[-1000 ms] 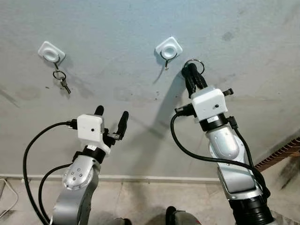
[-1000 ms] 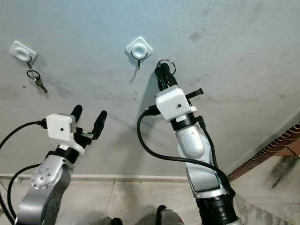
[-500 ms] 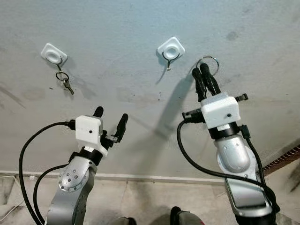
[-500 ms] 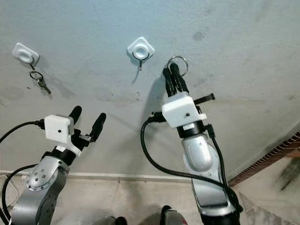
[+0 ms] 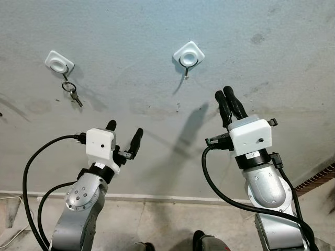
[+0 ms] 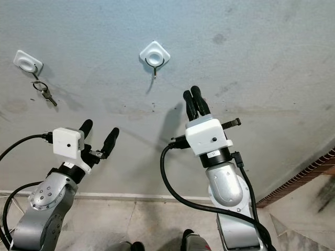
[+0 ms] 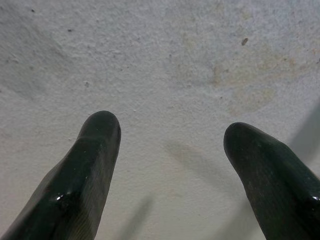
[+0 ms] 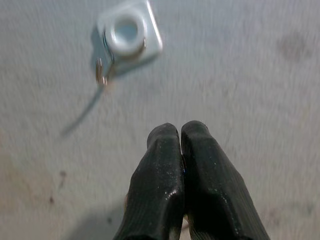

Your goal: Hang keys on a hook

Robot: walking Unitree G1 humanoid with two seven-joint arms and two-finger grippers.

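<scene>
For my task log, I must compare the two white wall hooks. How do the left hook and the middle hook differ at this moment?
The left hook carries a key ring with keys hanging below it; the middle hook carries nothing, only its bare metal hook.
The left hook sits far from both arms; the middle hook is up and to the left of the shut right end effector.
Both have the same white diamond-shaped base on the grey wall, at similar height.

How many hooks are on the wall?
2. The left hook has keys hanging from it. The middle hook is bare, above and left of the right gripper.
</scene>
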